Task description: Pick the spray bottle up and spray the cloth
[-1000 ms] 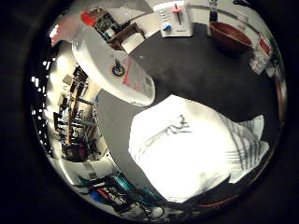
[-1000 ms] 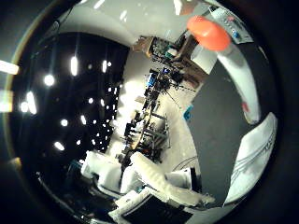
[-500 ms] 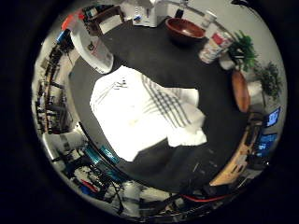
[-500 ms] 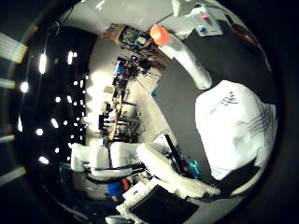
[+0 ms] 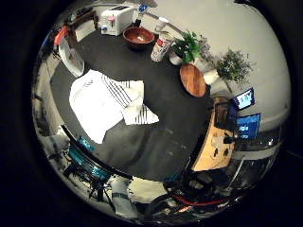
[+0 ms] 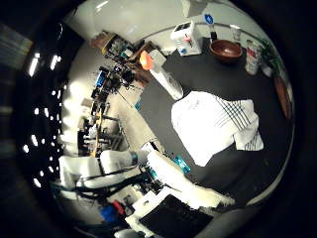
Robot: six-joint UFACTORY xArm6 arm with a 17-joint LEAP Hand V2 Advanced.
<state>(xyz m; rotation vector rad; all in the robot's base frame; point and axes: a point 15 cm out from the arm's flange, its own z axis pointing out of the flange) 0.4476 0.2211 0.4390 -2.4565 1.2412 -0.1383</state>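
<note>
The white spray bottle point(image 6: 165, 76) with an orange top stands upright on the dark table point(image 5: 161, 132), close to the table's edge. The white cloth point(image 5: 104, 98) with dark stripes lies crumpled on the table right beside the bottle. The thumb side palm view also shows the cloth point(image 6: 213, 124). The little finger side palm view also shows the bottle point(image 5: 68, 54). My hand is high above the table, away from both. Only white and black parts of the hand's body and arm point(image 6: 176, 188) show.
At the table's far side stand a brown bowl point(image 5: 138, 36), a white box point(image 5: 115, 18) and two potted plants point(image 5: 190, 45). A round wooden plate point(image 5: 193, 80) lies near them. A wooden desk point(image 5: 216, 144) with a monitor point(image 5: 244, 98) stands beyond the table.
The camera has risen well away from the table, so the cloth and bottle look much smaller. The bottle and cloth themselves have not moved.
</note>
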